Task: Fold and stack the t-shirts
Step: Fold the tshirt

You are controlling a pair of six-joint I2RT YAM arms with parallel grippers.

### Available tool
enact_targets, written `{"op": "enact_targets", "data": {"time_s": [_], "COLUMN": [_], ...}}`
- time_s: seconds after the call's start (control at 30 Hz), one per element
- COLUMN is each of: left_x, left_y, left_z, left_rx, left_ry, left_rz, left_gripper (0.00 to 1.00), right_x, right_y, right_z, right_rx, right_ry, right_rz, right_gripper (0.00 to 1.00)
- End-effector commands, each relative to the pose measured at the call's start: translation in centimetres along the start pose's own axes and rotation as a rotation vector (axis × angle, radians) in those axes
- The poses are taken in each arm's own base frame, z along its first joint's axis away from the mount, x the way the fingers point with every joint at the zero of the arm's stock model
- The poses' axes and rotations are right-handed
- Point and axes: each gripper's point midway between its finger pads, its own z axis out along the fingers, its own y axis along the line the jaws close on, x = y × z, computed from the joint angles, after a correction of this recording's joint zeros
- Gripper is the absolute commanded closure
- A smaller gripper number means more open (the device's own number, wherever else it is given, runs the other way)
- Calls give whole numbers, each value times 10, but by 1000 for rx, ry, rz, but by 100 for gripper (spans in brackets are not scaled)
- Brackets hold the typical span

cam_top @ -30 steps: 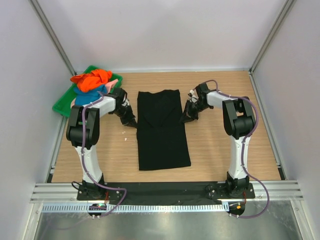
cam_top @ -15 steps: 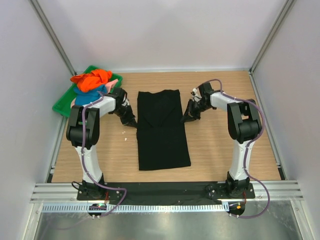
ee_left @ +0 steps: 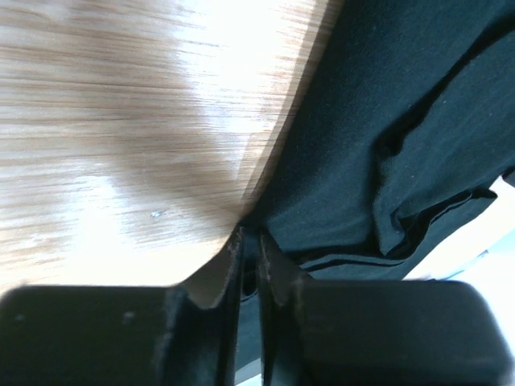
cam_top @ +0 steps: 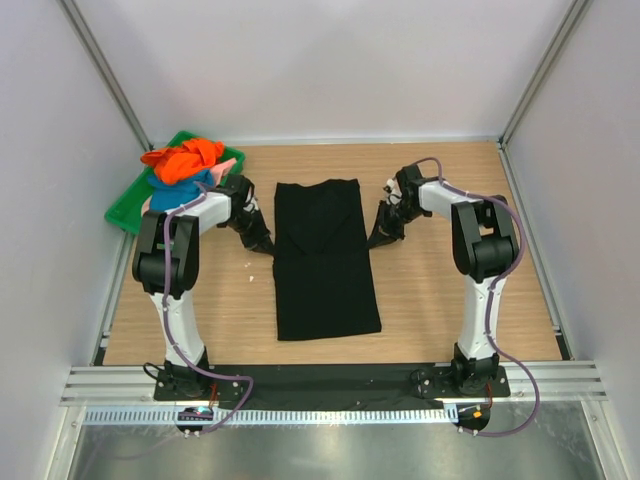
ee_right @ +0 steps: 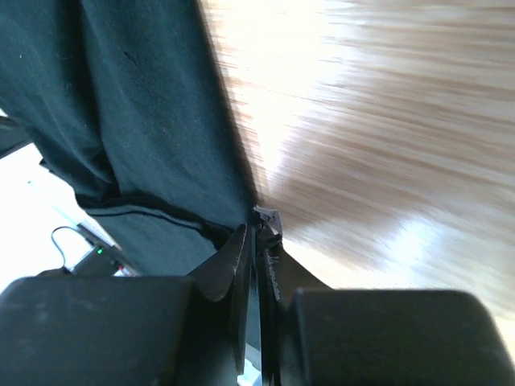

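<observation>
Evidently drawn slightly rightward off black t-shirt [cam_top: 325, 270], flat and folded narrow between both: right gripper [cam_top: 379, 240], nearly closed. Left gripper [cam_top: 265, 245] at opposite edge, slit-narrow, pinch undeterminable. Suggests side folds finished.

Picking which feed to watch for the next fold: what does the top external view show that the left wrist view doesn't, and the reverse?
Only the top external view: the whole black t-shirt lying as a long strip, the right hand beside its right edge, and the green tray holding bunched orange, blue and pink t-shirts. Only the left wrist view: how the left hand stands, fingers almost together at the shirt's edge; whether they pinch cloth is unclear. Both: the black t-shirt, the wooden table and the left hand.
</observation>
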Motion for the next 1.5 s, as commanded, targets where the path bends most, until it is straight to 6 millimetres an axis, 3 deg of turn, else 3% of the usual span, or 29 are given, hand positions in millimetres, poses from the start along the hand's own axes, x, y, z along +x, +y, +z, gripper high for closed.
{"op": "enact_targets", "data": {"time_s": [0.0,0.1,0.27,0.33,0.37,0.43,0.6,0.63,0.67,0.8,0.87,1.07,1.47], "left_x": [-19,-24,-21,-5,3,34,114,134,148,188,199,216,218], "left_y": [-17,-31,-35,-27,-25,-13,5,18,13,24,36,43,47], "left_z": [-29,-54,-96,-108,-111,-113,-93,-81,-84,-68,-61,-43,-22], "left_rx": [17,35,-2,-20,-22,-29,-74,-96,-67,-84,-110,-104,-113], "left_ry": [-96,-141,-220,-220,-213,-189,-118,-87,-97,-82,-72,-25,-27], "left_rz": [25,41,72,73,69,64,19,-12,-1,-106,-132,-234,-310], "left_gripper": [87,68,53,50,50,50,49,49,48,50,50,52,55], "right_x": [-16,-9,27,50,58,84,142,149,155,179,184,199,222], "right_y": [15,29,26,14,17,8,0,-1,0,-12,-15,-22,-38], "right_z": [-37,-60,-75,-73,-81,-78,-70,-67,-65,-56,-52,-42,-25], "right_rx": [42,28,44,59,50,51,51,59,56,60,56,49,41], "right_ry": [-99,-131,-113,-77,-90,-43,9,14,15,21,24,31,56], "right_rz": [-72,-92,-85,-61,-70,-49,-31,-21,-9,47,57,91,165], "right_gripper": [86,79,66,59,57,53,49,48,48,47,47,44,46]}}
